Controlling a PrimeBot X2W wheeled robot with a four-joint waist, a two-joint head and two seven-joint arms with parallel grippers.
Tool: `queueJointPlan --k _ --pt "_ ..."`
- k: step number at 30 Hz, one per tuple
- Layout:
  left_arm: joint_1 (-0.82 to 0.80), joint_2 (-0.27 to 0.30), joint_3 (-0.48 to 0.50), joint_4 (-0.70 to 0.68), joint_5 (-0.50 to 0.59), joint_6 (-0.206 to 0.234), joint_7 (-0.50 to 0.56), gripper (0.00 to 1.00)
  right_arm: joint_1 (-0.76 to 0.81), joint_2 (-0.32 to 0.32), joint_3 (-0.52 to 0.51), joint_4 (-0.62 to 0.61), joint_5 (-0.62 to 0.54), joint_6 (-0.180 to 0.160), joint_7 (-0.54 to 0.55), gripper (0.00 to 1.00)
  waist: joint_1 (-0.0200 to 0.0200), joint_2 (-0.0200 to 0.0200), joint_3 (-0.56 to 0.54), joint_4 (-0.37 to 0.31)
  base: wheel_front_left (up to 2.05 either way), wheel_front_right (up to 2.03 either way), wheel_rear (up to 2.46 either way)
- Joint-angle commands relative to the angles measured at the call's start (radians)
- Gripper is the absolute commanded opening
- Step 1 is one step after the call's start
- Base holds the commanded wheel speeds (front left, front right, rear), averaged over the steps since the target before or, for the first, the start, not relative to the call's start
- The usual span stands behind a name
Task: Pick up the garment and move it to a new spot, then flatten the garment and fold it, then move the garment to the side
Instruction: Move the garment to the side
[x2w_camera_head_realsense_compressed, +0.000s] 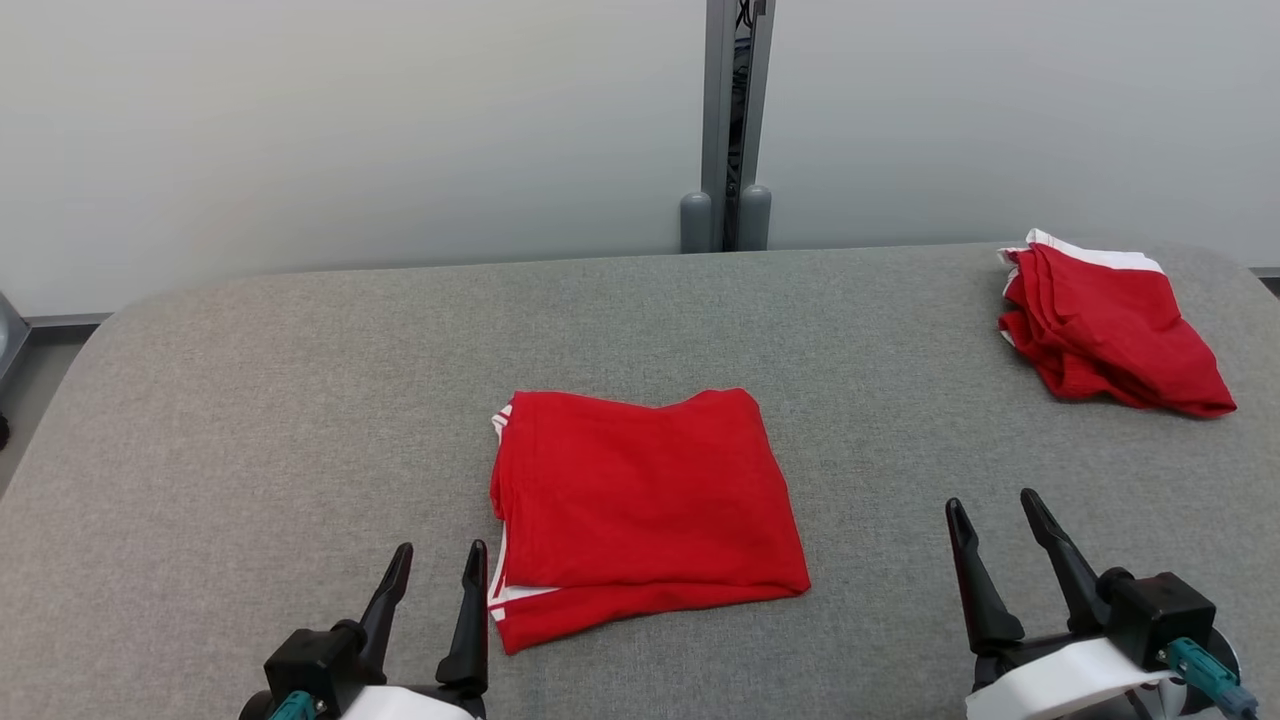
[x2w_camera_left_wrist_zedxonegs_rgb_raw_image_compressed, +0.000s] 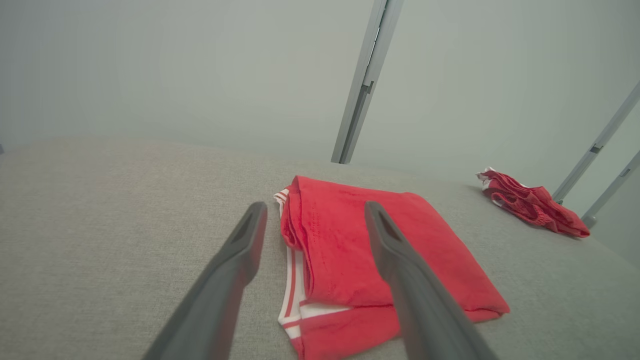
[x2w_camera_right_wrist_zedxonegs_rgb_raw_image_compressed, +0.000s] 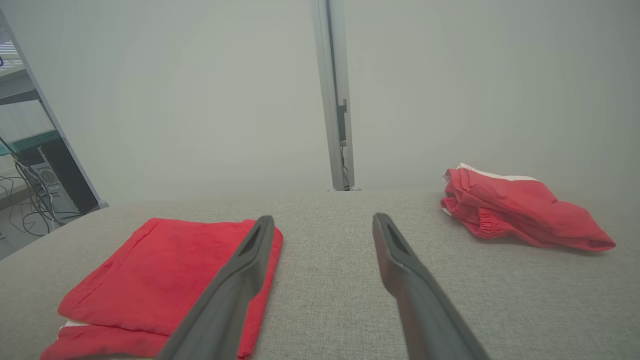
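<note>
On the grey tabletop (x2w_camera_head_realsense_compressed: 300, 400), about midway across and toward its near edge, lies the folded red garment (x2w_camera_head_realsense_compressed: 640, 510). It is a flat, roughly square stack of several layers. White stripes show along its left edge and at the near left corner, where a lower layer sticks out from under the top one. Neither gripper touches it.

Just beside that striped near left corner is the left gripper (x2w_camera_head_realsense_compressed: 440, 547), its two dark fingers spread wide with nothing between them. In the left wrist view they point along the garment's striped edge.

The right gripper (x2w_camera_head_realsense_compressed: 991, 498) is off to the garment's right, well apart from it, over bare tabletop near the front edge. Its fingers are also spread wide and empty, pointing toward the far side.

A second red garment (x2w_camera_head_realsense_compressed: 1105, 330) sits at the far right corner of the tabletop, well apart from the folded one. It is loosely bunched rather than squared, with a white band along its far edge.

Behind the tabletop stands a pale wall with an upright grey metal post (x2w_camera_head_realsense_compressed: 735, 120) near the middle. In the right wrist view, dark cables (x2w_camera_right_wrist_zedxonegs_rgb_raw_image_compressed: 30, 200) hang at the far left beyond the tabletop.
</note>
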Motion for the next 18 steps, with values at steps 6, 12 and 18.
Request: queueJointPlan --k 6,12,18 --pt "-0.003 0.004 0.005 -0.005 -0.004 0.008 -0.003 1.0 -0.011 -0.004 0.006 0.007 0.001 0.0 -0.005 1.0 0.0 -0.0001 -0.003 0.003 0.0 0.0 0.0" --pt "-0.001 0.004 0.005 -0.006 -0.004 0.01 -0.003 1.0 -0.011 0.002 0.006 0.011 0.002 0.0 -0.005 1.0 0.0 -0.0001 -0.006 0.006 0.0 0.0 0.0" --pt "-0.01 0.004 0.006 -0.011 0.018 0.019 -0.003 1.0 -0.029 0.004 0.059 0.088 0.085 0.0 -0.005 1.0 0.0 -0.0001 -0.007 0.025 0.0 0.0 0.0"
